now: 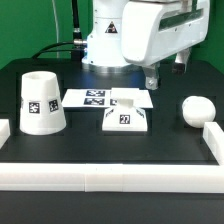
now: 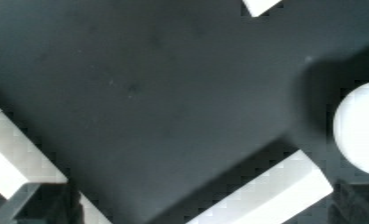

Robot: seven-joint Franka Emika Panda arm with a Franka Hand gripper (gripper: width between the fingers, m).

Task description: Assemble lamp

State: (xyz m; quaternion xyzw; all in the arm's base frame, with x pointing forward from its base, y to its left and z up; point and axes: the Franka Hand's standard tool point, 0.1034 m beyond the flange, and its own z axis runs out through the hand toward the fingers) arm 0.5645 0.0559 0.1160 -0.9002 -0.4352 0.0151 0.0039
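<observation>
Black table (image 1: 90, 142) carries the shade (image 1: 40, 103) at the exterior frame's left, the base (image 1: 125, 118) at centre and the bulb (image 1: 195, 108) at right, all apart. The gripper (image 1: 152, 78) hangs over the gap between base and bulb, its fingers (image 2: 30, 205) seemingly spread wide and empty. An off-centre pinch on the round bulb would probably roll it toward the rail (image 1: 212, 135).

Exterior view's left to right: shade (image 1: 42, 102), base (image 1: 126, 118), bulb (image 1: 196, 108); marker board (image 1: 88, 98) behind base.
</observation>
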